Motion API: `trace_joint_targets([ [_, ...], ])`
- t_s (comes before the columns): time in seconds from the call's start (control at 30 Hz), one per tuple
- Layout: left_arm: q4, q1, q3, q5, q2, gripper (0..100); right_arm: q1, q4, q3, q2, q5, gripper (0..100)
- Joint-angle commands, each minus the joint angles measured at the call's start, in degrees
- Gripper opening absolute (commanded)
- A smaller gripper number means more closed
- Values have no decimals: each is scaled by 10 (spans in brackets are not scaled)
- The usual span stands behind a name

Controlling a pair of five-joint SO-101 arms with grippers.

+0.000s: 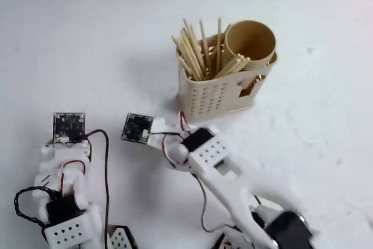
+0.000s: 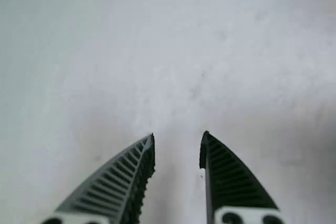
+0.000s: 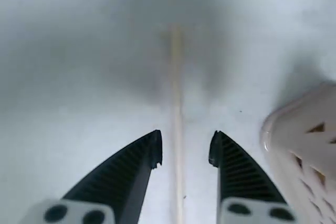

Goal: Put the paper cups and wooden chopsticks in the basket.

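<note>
A cream perforated basket (image 1: 217,96) stands at the middle of the table. It holds a bundle of wooden chopsticks (image 1: 197,51) and a tan paper cup (image 1: 250,40). One more wooden chopstick (image 3: 177,103) lies flat on the white table. My right gripper (image 3: 187,132) hangs open just above it, one finger on each side, with the basket's wall (image 3: 307,150) close beside. The right arm (image 1: 204,151) sits just in front of the basket. My left gripper (image 2: 178,135) is open over bare table, and the left arm (image 1: 61,173) is at the near left.
The white table (image 1: 87,56) stretches to the left of the basket, behind it and to its right. Black and red cables (image 1: 106,167) trail from both arms near the front edge.
</note>
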Motion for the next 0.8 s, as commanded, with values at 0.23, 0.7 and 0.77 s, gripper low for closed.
trace_joint_targets([
  [0.23,1,7,-3,-5,-7,155,18,-89,-3,116,9,151],
  [0.7,1,7,-3,-5,-7,155,24,-31,0,7,4,16],
  [0.77,1,7,-3,-5,-7,155,24,-3,-1,-56,4,16],
])
